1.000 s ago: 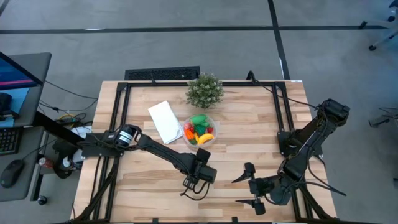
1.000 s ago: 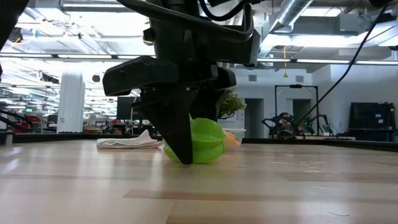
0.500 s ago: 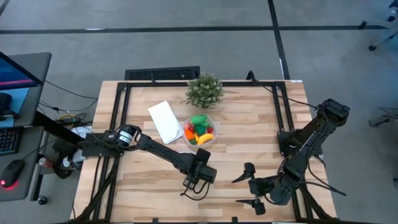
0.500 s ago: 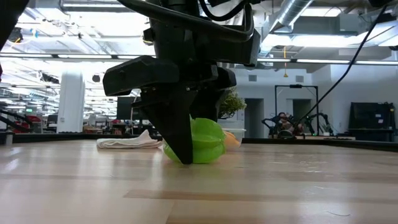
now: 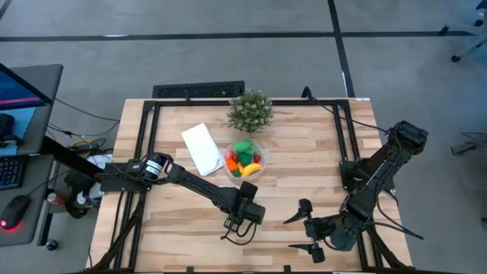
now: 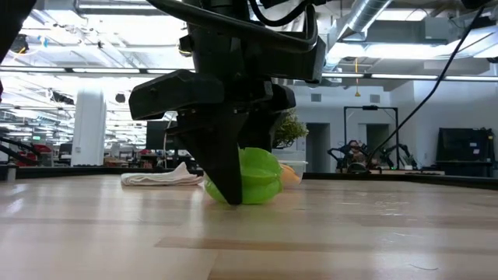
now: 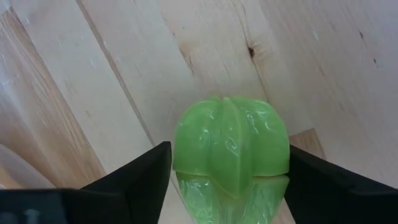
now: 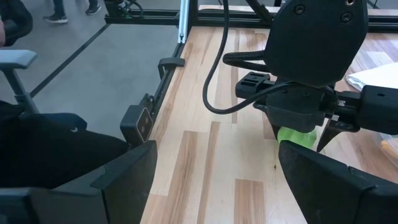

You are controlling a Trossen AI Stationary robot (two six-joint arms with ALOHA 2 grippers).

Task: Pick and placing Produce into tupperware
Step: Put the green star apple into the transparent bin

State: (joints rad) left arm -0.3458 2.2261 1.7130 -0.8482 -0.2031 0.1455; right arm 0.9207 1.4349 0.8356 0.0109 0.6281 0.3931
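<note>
A ribbed green produce piece (image 7: pixel 231 149) sits on the bare wood near the table's front middle; in the low view the green piece (image 6: pixel 261 177) rests on its underside. My left gripper (image 7: pixel 230 186) comes down over it with one finger on each side, and in the high view my left gripper (image 5: pixel 237 227) hides it. The round clear tupperware (image 5: pixel 243 160) stands farther back, holding green, red, orange and yellow produce. My right gripper (image 5: pixel 297 232) hangs open near the front right, with nothing between its fingers. My left gripper has the green piece between its two fingers, which lie against its two opposite sides (image 7: pixel 180 163) with no gap showing. The fingers (image 7: pixel 143 177) come steeply from above, pointing down. The piece stands on the table, not lifted.
A bushy potted plant (image 5: pixel 249 110) stands behind the tupperware at the far edge. A flat white rectangle (image 5: pixel 202 148) lies to the tupperware's left. Black frame rails (image 5: pixel 144 152) run along the table's sides. Bare wood lies between the two grippers.
</note>
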